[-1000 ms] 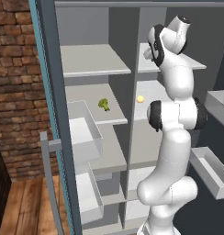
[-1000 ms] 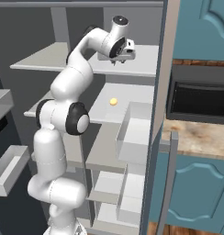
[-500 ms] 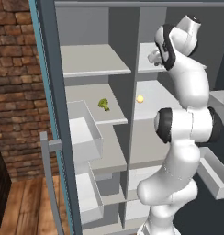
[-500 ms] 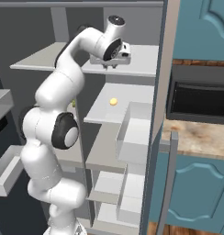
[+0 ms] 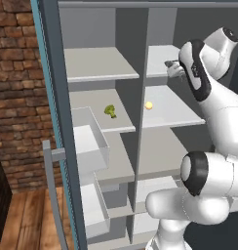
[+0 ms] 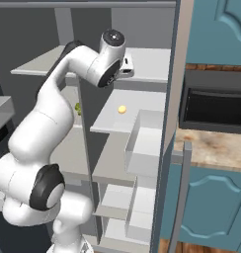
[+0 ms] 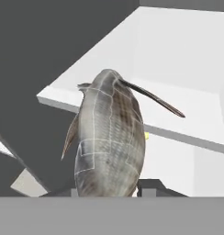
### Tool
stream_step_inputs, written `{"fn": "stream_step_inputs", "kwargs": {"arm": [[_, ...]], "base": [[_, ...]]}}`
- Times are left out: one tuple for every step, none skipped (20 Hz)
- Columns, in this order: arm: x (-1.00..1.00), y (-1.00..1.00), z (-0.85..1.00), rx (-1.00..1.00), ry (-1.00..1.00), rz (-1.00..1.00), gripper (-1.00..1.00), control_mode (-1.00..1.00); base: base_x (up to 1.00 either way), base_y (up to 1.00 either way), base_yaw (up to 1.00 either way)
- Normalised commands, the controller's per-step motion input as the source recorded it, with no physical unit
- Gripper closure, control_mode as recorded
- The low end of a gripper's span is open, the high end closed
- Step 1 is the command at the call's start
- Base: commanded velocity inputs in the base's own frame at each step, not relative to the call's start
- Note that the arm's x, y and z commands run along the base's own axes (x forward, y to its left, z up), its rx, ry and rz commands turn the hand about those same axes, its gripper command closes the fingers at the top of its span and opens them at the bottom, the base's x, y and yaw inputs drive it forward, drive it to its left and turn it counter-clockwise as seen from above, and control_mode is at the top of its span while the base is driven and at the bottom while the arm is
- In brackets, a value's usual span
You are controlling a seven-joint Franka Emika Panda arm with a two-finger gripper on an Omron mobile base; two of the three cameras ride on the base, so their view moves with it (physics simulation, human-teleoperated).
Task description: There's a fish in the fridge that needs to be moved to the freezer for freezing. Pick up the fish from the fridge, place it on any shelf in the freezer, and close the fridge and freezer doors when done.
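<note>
On the left of the unit you have the freezer [image 5: 99, 127], door swung wide, with a broccoli floret [image 5: 109, 111] lying near the front edge of its middle shelf [image 5: 91, 102]. The clear door bins [image 5: 89, 146] stand in front of it on the open freezer door [image 5: 55, 122].

Right of the centre divider is the fridge [image 5: 165, 107], where a small yellow ball [image 5: 148, 105] rests near the left edge of its middle shelf, close to the divider.

Further right, the arm has folded over the last second: its elbow has swung down and back toward you, and the wrist now sits at the front edge of the fridge's upper shelf instead of reaching in over it. In the left base view the gripper [image 5: 173, 68] is just off that shelf's front edge.

The fish [image 7: 109, 137] is out of the fridge interior and held. In the hand view it stands up from between the finger tips [image 7: 153, 188], which are closed against its body, tail pointing away over the shelf corner. How firmly they pinch you cannot judge from here.

So the pick looks done and the carry is starting. You next need to bring the fish left past the divider to a freezer shelf, then shut both doors. Watch the divider's front edge and the fish's long overhang above the fingers.
</note>
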Motion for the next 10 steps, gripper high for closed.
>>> {"fn": "stream_step_inputs", "kwargs": {"arm": [[-1.00, 0.00, 0.40, 0.00, 0.00, 0.00, 1.00, -1.00], [-1.00, 0.05, 0.43, 0.00, 0.00, 0.00, 1.00, -1.00], [-1.00, 0.04, 0.59, 0.00, 0.04, 0.00, 1.00, -1.00], [-1.00, 0.00, 0.61, 0.00, 0.05, 0.00, 1.00, -1.00], [-1.00, 0.00, 0.66, 0.00, 0.05, 0.00, 1.00, -1.00], [-1.00, 0.00, 0.67, 0.00, 0.03, 0.00, 1.00, -1.00], [-1.00, 0.00, 0.62, 0.00, 0.01, 0.00, 1.00, -1.00], [-0.99, 0.00, 0.51, 0.00, 0.00, 0.00, 1.00, -1.00], [-1.00, 0.00, 0.41, 0.00, 0.00, 0.00, 1.00, -1.00], [-1.00, 0.05, 0.30, 0.00, 0.00, 0.00, 1.00, -1.00]], "base": [[0.00, 0.00, 0.00], [0.00, 0.00, 0.00], [0.00, 0.00, 0.00], [0.00, 0.00, 0.00], [0.00, 0.00, 0.00], [0.00, 0.00, 0.00], [0.00, 0.00, 0.00], [0.00, 0.00, 0.00], [0.00, 0.00, 0.00], [0.00, 0.00, 0.00]]}}
